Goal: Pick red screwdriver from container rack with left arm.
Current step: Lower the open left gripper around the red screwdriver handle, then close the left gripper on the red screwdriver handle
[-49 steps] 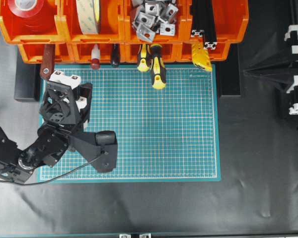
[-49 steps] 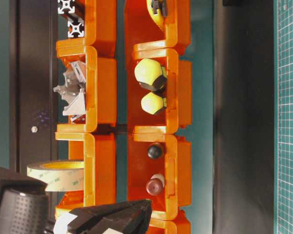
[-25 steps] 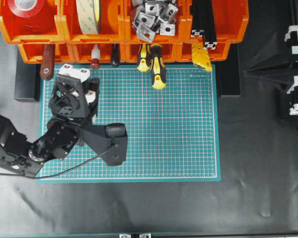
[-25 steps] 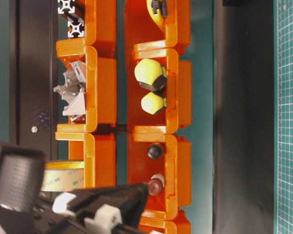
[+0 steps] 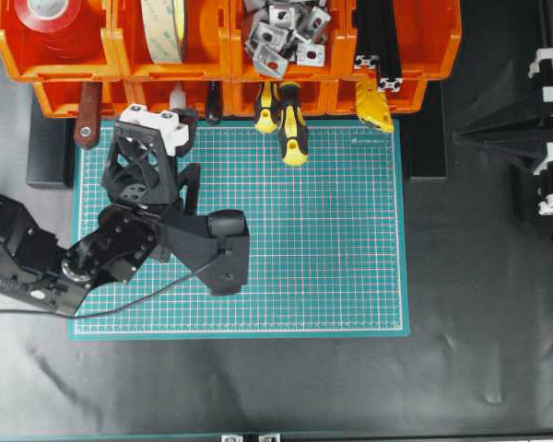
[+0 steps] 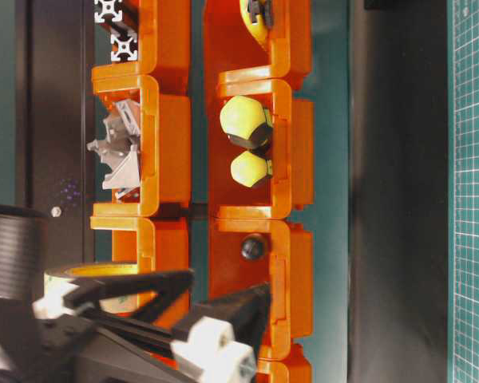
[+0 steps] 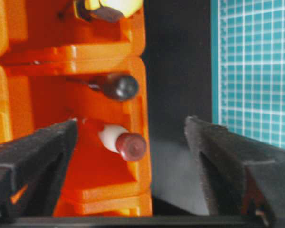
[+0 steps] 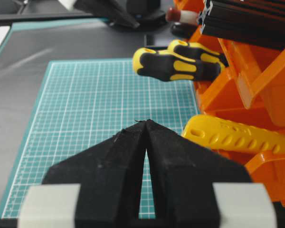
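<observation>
The red screwdriver (image 7: 123, 142) lies in a lower-tier bin of the container rack (image 5: 401, 51), shaft buried inside and only its white band and dark red end cap poking out of the open front. That seems to be how the rack stores hand tools, handles outward so they can be pulled straight out. In the overhead view this bin sits at the upper left of the frame, second from the left in the lower row, and the screwdriver is mostly hidden there under the left arm's (image 5: 92, 262) white wrist blocks. Beside it in the same bin is a black-capped tool (image 7: 119, 86), and the next bin toward the right holds the yellow-and-black screwdrivers (image 5: 290, 124), whose handles hang out over the green mat (image 5: 332, 239). The left end effector (image 7: 130, 142) has its fingers spread wide, one on each side of the red cap in the wrist view, with clear gaps and no contact, so nothing is gripped yet; this looks like the line-up just before closing. The arm reaches from the lower left of the overhead frame across the mat, its wrist pointed at the rack's front. The right end effector (image 8: 146, 124) is closed, its tips pressed together, parked at the right edge of the surface (image 5: 470, 276), well apart from the action.
</observation>
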